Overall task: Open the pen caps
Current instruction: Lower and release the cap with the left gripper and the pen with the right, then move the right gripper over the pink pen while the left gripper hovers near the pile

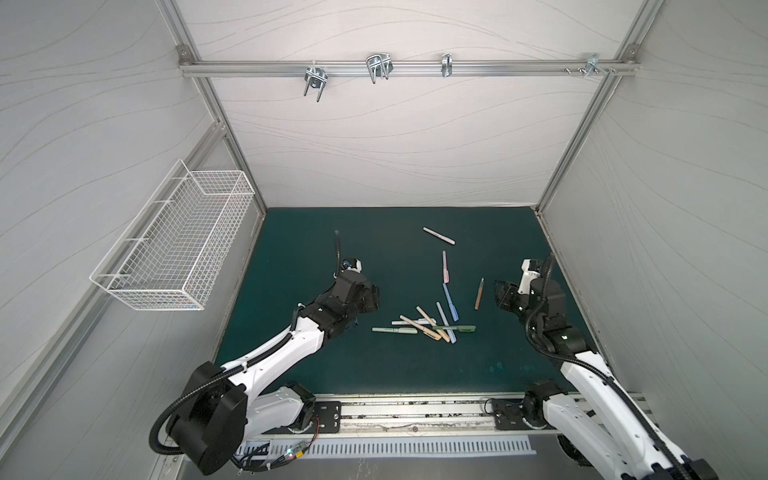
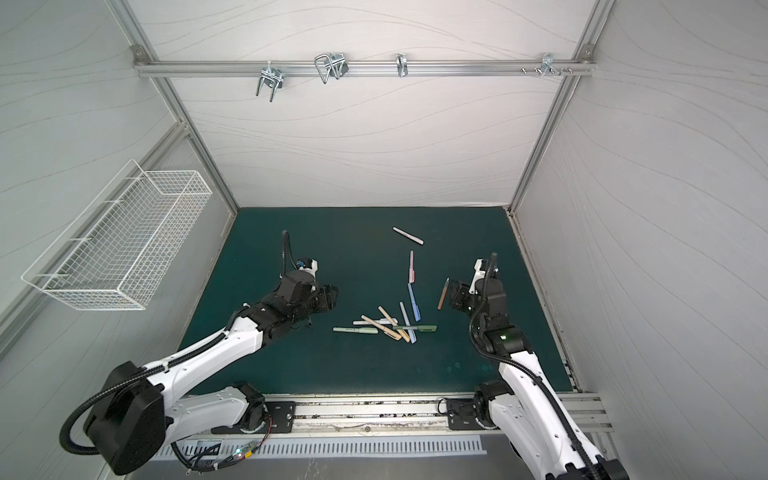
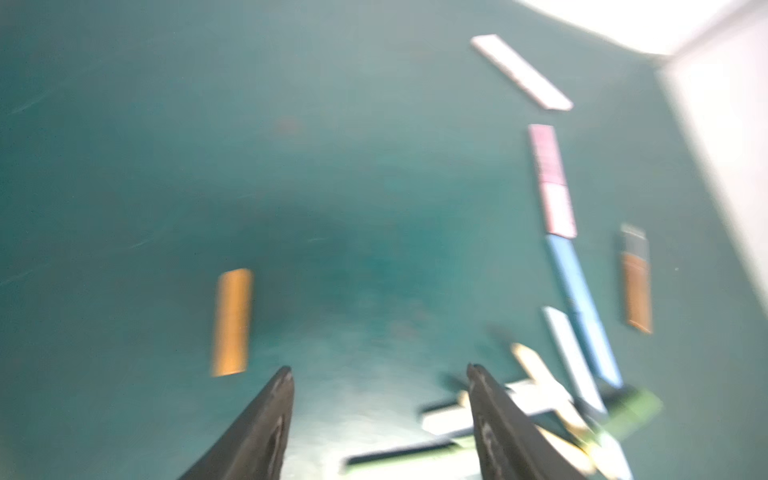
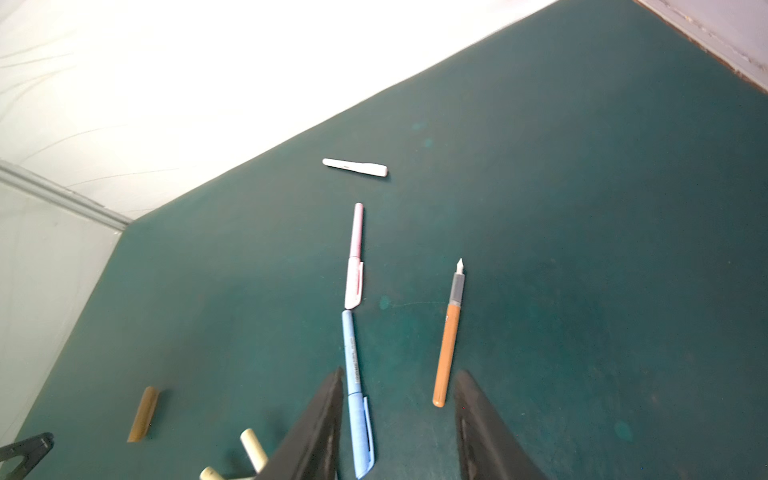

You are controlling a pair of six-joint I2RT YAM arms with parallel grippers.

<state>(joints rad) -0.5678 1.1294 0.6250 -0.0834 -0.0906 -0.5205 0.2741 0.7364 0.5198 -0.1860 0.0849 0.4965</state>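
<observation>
Noting 1 pen done: the brown pen (image 4: 446,345) lies uncapped on the green mat (image 1: 311,249), right of centre, with its grey grip section and pale nib pointing far. Its near end sits between the spread fingers of the right gripper (image 4: 400,373), which do not close on it; the jaws are open and empty. The brown cap (image 4: 143,414) lies by itself well to the left, apart from the barrel and close to the left gripper (image 3: 379,369), whose jaws also stand apart with nothing between them; that wrist view is blurred. The cap is not made out in the top views. Still capped, by the look of it: the blue pen (image 4: 353,365) just left of the brown barrel, the pink pen (image 4: 355,257) touching its far end, the white pen (image 4: 355,167) farther off alone, and the pile (image 1: 424,326) of about 6 crossed tan, green, white and pale-blue pens near centre. Judged step: between pens, both arms free. The next move likely calls for choosing a loose single such as the blue pen, 1 gripper clamping the barrel, the other the cap, then pulling straight apart along the pen's axis. The pile will need separating before a clean grasp.
</observation>
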